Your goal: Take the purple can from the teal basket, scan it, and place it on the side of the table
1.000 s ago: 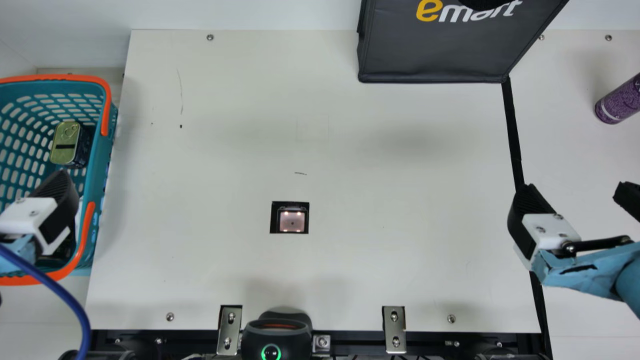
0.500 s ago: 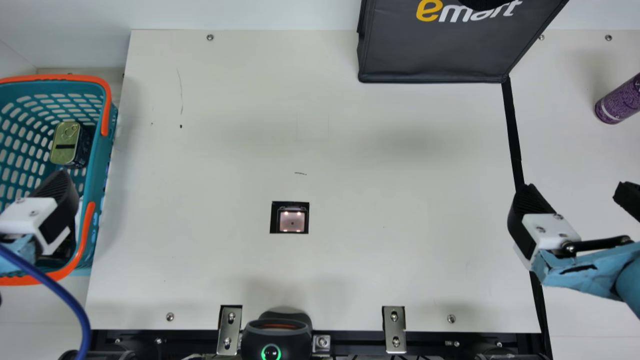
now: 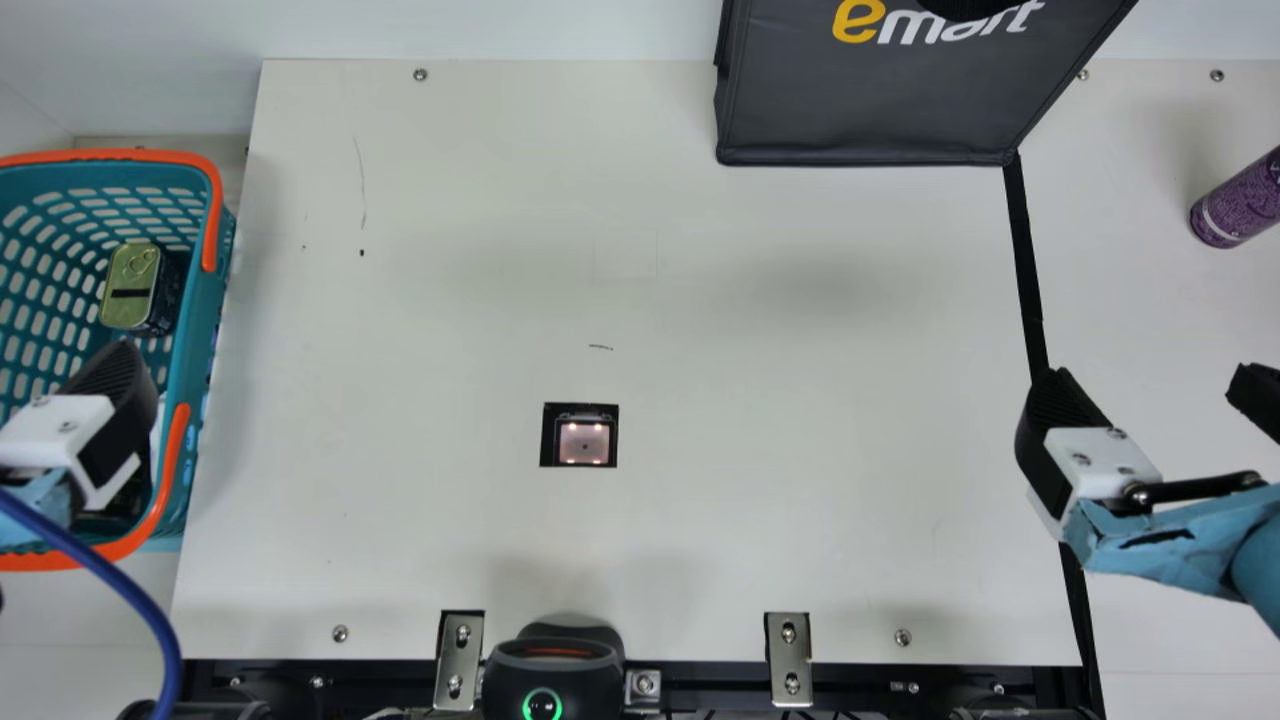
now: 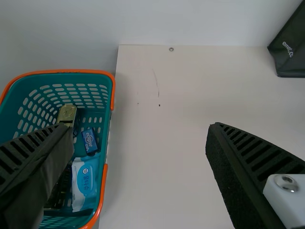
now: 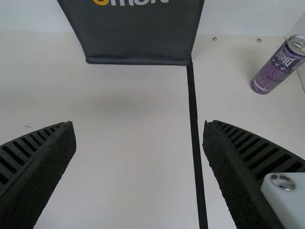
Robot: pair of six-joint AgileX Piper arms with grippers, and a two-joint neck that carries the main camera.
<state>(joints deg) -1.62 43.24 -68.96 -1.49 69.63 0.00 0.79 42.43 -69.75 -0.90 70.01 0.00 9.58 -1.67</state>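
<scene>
Left gripper (image 4: 139,126) spread wide, empty, by teal basket (image 3: 196,330). Right gripper (image 5: 138,122) same, empty. Purple can (image 5: 279,67) upright on table (image 3: 800,400), right side, past black strip (image 3: 1024,250). Looks placed; steer fingers clear, don't nudge it.

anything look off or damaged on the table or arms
Just wear: a thin scratch and a small dark speck on the cream table, plus a dark, tear-like mark on the right arm's blue covering. The purple can stands upright.
</scene>
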